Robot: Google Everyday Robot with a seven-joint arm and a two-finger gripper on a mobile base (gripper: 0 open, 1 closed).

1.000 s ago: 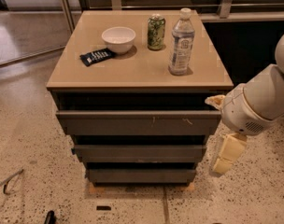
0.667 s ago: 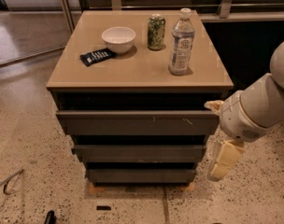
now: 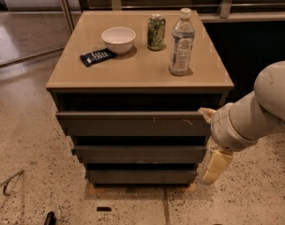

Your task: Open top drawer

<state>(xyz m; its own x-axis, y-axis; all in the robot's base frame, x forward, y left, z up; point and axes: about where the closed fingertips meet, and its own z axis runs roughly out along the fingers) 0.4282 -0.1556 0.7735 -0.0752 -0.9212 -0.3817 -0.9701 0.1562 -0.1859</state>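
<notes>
The top drawer [image 3: 133, 124] is the uppermost and tallest of three fronts on the cabinet [image 3: 133, 76], directly beneath the cabinet's top panel. Pale scratches mark the half nearer the cabinet's right corner. Its long axis runs horizontally across the cabinet front. It has no handle, and a dark gap separates its upper edge from the top panel. The gripper [image 3: 211, 140] is at the cabinet's front right corner, with the arm entering from the cabinet's right side. The jaws stand wide apart and hold nothing. The upper finger [image 3: 206, 113] is at the right end of the drawer's upper edge, touching or just beside it; contact cannot be confirmed. The lower finger [image 3: 217, 166] hangs off the cabinet's right side, level with the two lower drawers. The drawer thus extends from the gripper toward the cabinet's centre. The next move likely requires catching that end edge and pulling outward, perpendicular to the long axis. Pulling at one end may skew the drawer.
</notes>
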